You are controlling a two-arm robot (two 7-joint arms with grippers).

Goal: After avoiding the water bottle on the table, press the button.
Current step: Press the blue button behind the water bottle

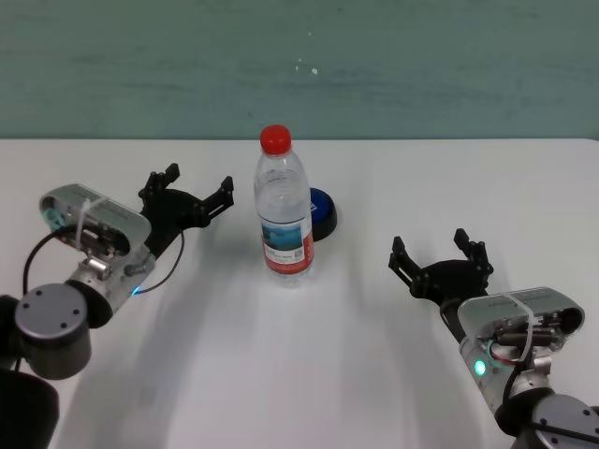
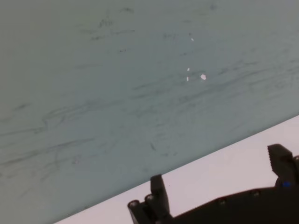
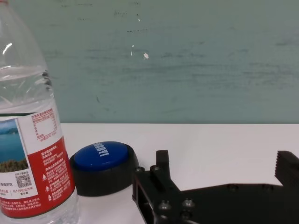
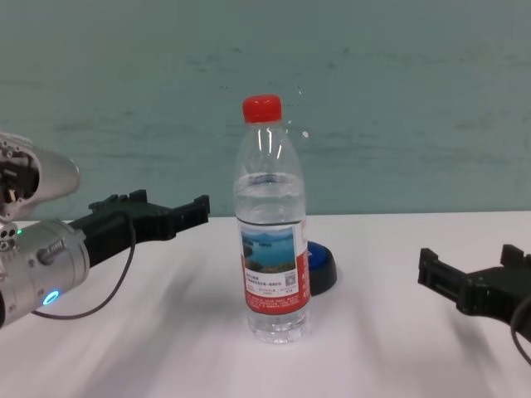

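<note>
The water bottle point(image 1: 284, 210) stands upright in the middle of the white table point(image 1: 299, 374); it also shows in the chest view point(image 4: 270, 240) and the right wrist view point(image 3: 30, 140). The blue button point(image 1: 321, 213) sits just behind it to the right, partly hidden; it shows in the right wrist view point(image 3: 103, 165) and the chest view point(image 4: 322, 267). My left gripper point(image 1: 192, 187) is open and empty, left of the bottle. My right gripper point(image 1: 440, 253) is open and empty, to the right of and nearer than the button.
A teal wall point(image 1: 299, 65) rises behind the table's far edge. Bare tabletop lies on both sides of the bottle and in front of it.
</note>
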